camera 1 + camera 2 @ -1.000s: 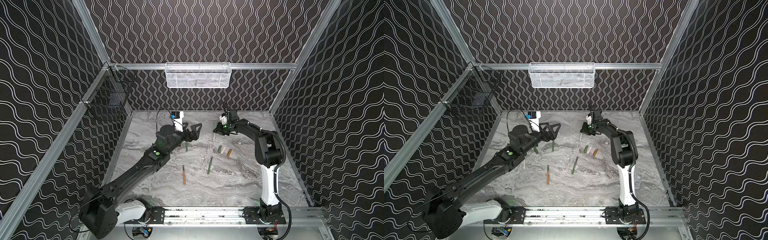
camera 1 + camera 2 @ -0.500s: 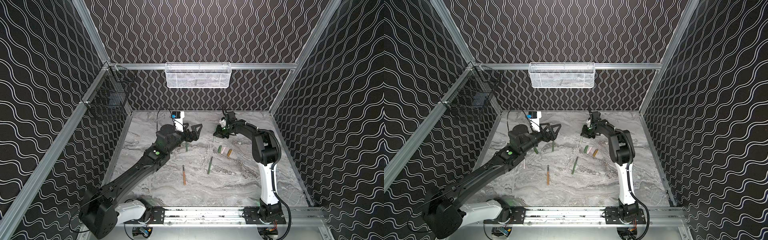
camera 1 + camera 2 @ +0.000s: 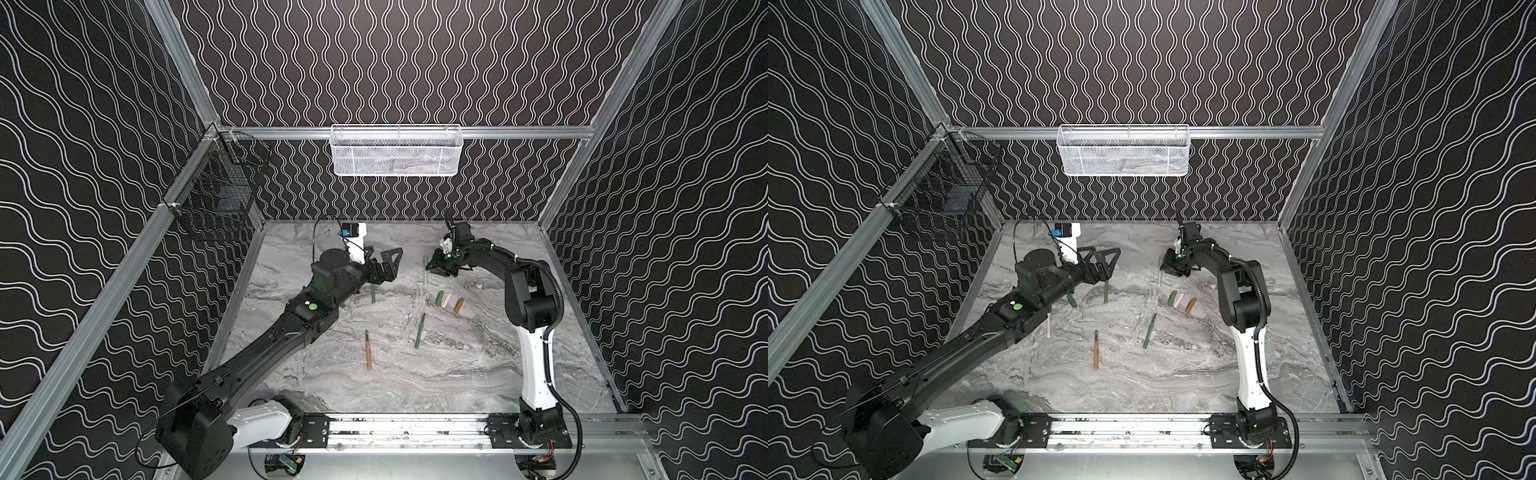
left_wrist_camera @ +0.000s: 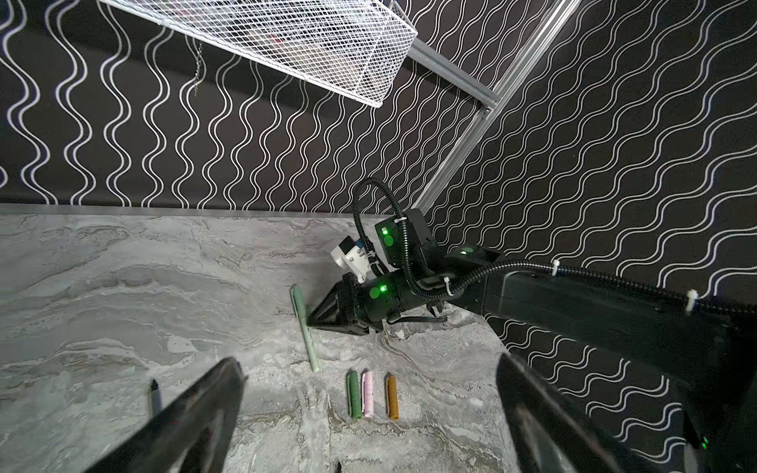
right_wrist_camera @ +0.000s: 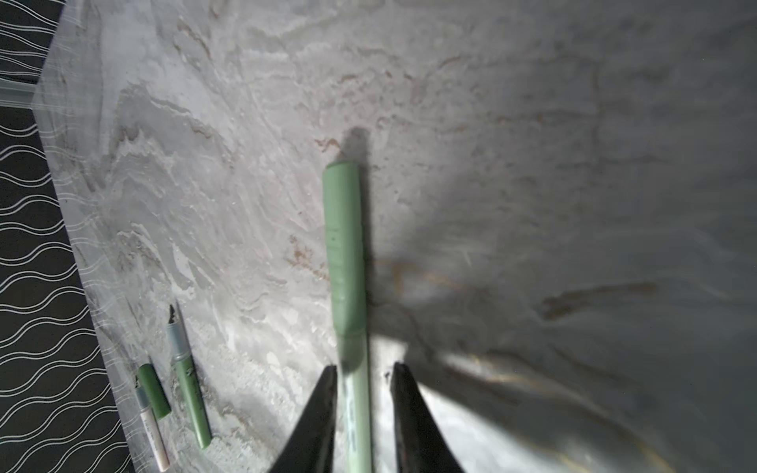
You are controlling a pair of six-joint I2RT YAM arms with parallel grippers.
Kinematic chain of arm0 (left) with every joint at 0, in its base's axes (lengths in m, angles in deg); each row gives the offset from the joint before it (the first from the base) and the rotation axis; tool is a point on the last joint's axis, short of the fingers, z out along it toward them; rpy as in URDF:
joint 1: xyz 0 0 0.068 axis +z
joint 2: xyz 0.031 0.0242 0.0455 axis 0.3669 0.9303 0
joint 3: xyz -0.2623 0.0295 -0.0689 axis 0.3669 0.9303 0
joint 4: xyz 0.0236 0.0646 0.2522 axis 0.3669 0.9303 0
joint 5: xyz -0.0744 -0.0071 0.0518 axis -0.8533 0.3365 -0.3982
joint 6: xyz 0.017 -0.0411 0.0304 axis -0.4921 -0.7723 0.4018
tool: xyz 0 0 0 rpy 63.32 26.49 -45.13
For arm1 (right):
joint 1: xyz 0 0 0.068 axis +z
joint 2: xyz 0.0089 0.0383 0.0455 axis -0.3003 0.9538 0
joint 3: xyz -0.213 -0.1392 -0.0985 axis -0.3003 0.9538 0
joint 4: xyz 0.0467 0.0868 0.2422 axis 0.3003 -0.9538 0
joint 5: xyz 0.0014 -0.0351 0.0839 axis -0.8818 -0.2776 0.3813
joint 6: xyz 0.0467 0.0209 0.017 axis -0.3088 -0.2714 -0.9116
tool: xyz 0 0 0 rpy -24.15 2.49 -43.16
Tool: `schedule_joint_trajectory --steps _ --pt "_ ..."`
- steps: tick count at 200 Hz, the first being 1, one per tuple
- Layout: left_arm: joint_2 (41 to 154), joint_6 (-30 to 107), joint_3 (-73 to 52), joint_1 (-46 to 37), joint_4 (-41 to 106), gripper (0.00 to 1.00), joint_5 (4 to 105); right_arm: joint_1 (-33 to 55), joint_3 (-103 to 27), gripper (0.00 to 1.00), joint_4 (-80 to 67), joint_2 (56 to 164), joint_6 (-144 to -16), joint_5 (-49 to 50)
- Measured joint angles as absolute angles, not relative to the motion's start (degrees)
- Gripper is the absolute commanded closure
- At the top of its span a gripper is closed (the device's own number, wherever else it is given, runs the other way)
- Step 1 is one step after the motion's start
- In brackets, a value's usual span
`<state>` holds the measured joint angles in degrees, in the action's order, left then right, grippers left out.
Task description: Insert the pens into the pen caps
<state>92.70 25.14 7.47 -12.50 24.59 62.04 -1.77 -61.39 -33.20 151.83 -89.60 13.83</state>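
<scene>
Right wrist view: right gripper (image 5: 364, 367), jaws parted, straddles the capped pale green pen (image 5: 344, 245) lying on the surface (image 5: 532, 164). In a top view the pen (image 3: 425, 271) runs 12-to-6; right gripper at its 3 o'clock, open left gripper (image 3: 386, 262) at 9.

Item: my left arm (image 3: 266, 345) was black-cased, white at the base link, with a round green sticker (image 3: 312, 307). Item: my left gripper (image 4: 368, 358) had black tapered fingers (image 4: 196, 422). Item: my right arm (image 3: 534, 311) had a white lower link, ribbed black conduit (image 4: 512, 268) held by white ties (image 4: 691, 299), and green lamps (image 4: 383, 288).
</scene>
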Motion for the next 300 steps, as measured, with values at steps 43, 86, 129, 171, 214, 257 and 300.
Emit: schedule_joint_trajectory --steps 43,86,129,171,214,257,300 --pt "93.4 25.8 7.3 -12.5 24.8 0.08 63.0 -1.7 -56.1 0.63 -32.4 140.7 -89.4 13.5" --pt "95.3 25.1 7.2 -12.5 27.5 0.03 68.4 -1.7 -40.0 0.61 -28.7 125.8 -89.4 11.8" --pt "97.3 23.4 2.2 -12.5 35.4 0.01 72.7 -1.7 -27.5 0.60 -24.6 115.1 -90.0 6.6" --pt "99.2 23.7 -0.4 -12.5 41.5 0.04 73.8 -1.8 -24.1 0.57 -23.3 111.6 -89.9 2.0" --pt "102.3 23.8 -3.0 -12.5 45.2 0.14 72.4 -1.8 -19.9 0.58 -23.1 107.5 -89.8 -0.2" --pt "103.3 23.8 -3.3 -12.5 46.0 0.19 70.8 -1.8 -16.7 0.69 -22.3 103.3 -89.1 -0.5" --pt "104.5 23.6 -3.4 -12.5 46.8 0.27 69.3 -1.7 -15.4 0.73 -22.4 100.3 -88.9 -0.3"
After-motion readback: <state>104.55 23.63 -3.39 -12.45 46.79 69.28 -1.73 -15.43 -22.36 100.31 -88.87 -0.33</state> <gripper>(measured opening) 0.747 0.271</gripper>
